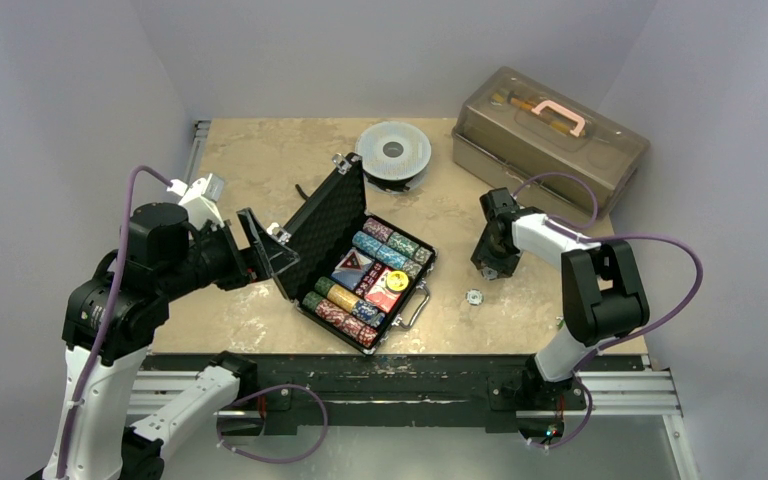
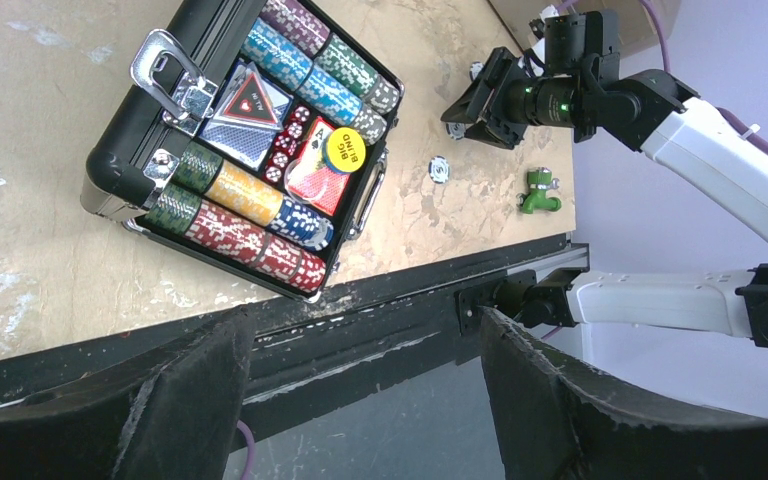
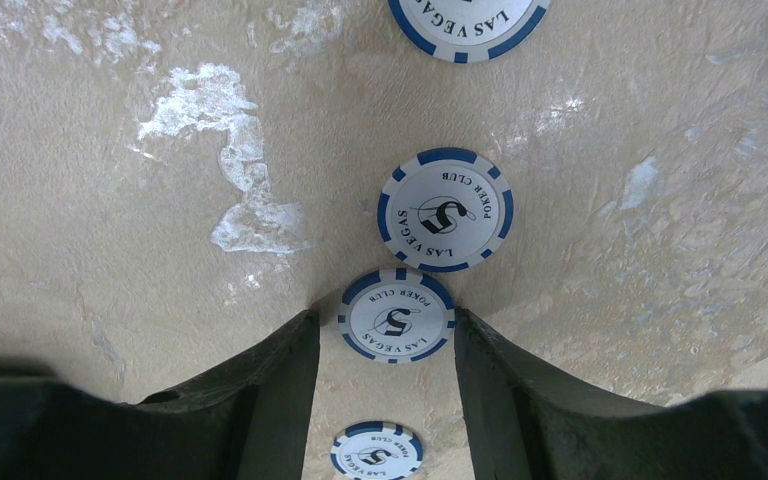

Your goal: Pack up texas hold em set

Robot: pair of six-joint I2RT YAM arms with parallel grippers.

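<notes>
Right wrist: among chips (image 3: 445,210), right pincer (image 3: 387,318) straddles one, grip unclear; left pincer (image 2: 360,318) gapes.

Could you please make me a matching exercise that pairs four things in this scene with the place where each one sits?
Things:
1. toolbox
2. grey spool
3. yellow disc
4. loose chip

Places:
A. inside the open briefcase, lying on top of its contents
B. on the bare tabletop, right of the briefcase
C. far right corner of the tabletop
D. near the far edge, just behind the briefcase's raised lid

Pairs: 1-C; 2-D; 3-A; 4-B
</notes>
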